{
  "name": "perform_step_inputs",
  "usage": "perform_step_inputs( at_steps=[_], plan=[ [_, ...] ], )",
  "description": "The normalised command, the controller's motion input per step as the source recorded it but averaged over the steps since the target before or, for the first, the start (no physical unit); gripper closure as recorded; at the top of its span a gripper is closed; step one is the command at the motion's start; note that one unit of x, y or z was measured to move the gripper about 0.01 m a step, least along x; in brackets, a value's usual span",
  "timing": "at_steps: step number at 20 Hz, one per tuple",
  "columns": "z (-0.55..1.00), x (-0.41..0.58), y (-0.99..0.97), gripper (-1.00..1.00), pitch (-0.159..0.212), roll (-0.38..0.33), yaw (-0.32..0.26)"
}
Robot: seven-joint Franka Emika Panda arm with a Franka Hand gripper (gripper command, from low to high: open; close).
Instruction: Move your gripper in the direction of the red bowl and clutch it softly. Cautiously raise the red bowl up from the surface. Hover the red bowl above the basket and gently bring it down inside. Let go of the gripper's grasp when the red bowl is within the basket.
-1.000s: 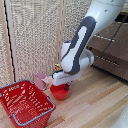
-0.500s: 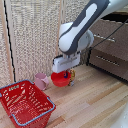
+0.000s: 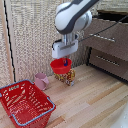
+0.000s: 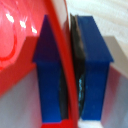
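- The basket [image 3: 26,104] sits on the wooden floor [image 3: 95,102] at the exterior view's lower left, mouth open upward and nothing seen inside it.
- Just past its far corner stands a pink cup [image 3: 41,80], near the woven wall panel.
- Right of the cup, a patterned jar-like thing [image 3: 65,77] rests on the floor almost directly under the lifted load; what it is I cannot tell.
- The bowl [image 3: 60,65] hangs in the air, clear of the floor, above that patterned thing and well apart from the basket.
- The pincer [image 3: 65,62] is clamped on the bowl's rim; the wrist view shows the thin red wall [image 4: 59,60] pinched between the two blue fingers [image 4: 49,70], one inside and one outside.
- At the exterior view's right stands a dark drawer cabinet [image 3: 107,50], away from the likely path.
- Risks, as I judge them: the hold is on one edge only, so the bowl may swing or slip out if the arm moves briskly toward the basket.
- A low crossing could clip the cup or catch the basket's rim [image 3: 32,116] and tip the bowl loose.
- Opening too high or off-centre could bounce the bowl out onto the floor.
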Motion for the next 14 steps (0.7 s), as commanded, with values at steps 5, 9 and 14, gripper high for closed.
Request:
perform_step_inputs(
  at_steps=[5,9,14],
  plan=[
    [0.51,0.103,0.89,1.0,0.068,0.0,0.016],
    [0.34,0.129,0.94,1.0,0.017,0.0,0.001],
    [0.07,0.091,0.97,1.0,-0.003,0.0,0.0]
  ],
)
